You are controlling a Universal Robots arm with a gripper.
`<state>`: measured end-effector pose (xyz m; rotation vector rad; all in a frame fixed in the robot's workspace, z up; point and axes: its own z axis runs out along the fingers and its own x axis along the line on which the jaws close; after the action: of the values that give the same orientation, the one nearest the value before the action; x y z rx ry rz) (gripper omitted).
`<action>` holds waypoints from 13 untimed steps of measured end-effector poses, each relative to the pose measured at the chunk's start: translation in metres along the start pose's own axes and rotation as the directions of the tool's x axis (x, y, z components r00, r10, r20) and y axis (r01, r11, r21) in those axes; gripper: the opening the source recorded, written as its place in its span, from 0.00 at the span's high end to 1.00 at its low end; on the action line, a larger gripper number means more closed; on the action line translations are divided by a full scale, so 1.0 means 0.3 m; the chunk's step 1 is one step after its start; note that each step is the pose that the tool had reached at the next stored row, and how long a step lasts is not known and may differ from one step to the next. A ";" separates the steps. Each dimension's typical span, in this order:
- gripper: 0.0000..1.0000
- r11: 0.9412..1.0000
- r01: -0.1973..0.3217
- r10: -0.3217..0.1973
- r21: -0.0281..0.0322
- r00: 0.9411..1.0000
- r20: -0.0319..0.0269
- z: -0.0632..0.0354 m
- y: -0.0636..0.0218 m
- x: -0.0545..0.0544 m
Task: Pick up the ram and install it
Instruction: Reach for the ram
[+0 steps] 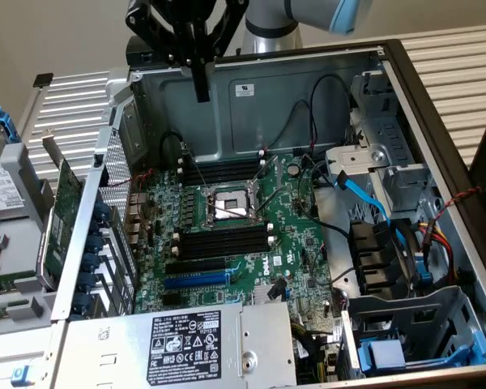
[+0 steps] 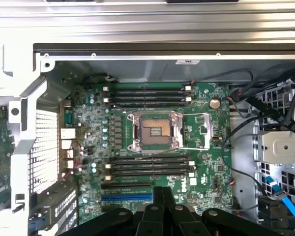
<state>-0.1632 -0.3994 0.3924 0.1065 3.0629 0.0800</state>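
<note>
My gripper [image 1: 201, 91] hangs above the back wall of the open computer case [image 1: 227, 101], its black fingers shut together with nothing between them. In the wrist view the gripper [image 2: 163, 191] looks straight down on the green motherboard [image 2: 201, 162]. Two banks of empty black memory slots flank the CPU socket [image 2: 155, 130]: one bank [image 2: 147, 93] towards the case wall, the other [image 2: 150, 164] closer to the fingers. In the exterior view they are the far bank [image 1: 223, 172] and the near bank [image 1: 223, 241]. The ram lies in a grey holder at the exterior view's lower left edge.
A large green expansion card [image 1: 61, 219] stands outside the case at the exterior view's left, beside a hard drive [image 1: 0, 190]. The silver power supply [image 1: 186, 344] fills the near end. A blue cable [image 1: 364, 194], black wires and drive cages [image 1: 421, 340] crowd the exterior view's right.
</note>
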 end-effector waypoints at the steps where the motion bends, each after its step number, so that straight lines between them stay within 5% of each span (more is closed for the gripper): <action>1: 0.90 1.000 0.000 0.000 0.000 1.000 0.000 -0.001 -0.001 0.015; 13: 0.90 1.000 0.000 0.000 0.000 1.000 0.000 -0.010 -0.016 0.196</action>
<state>-0.2223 -0.4000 0.3908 0.1065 3.0632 0.0802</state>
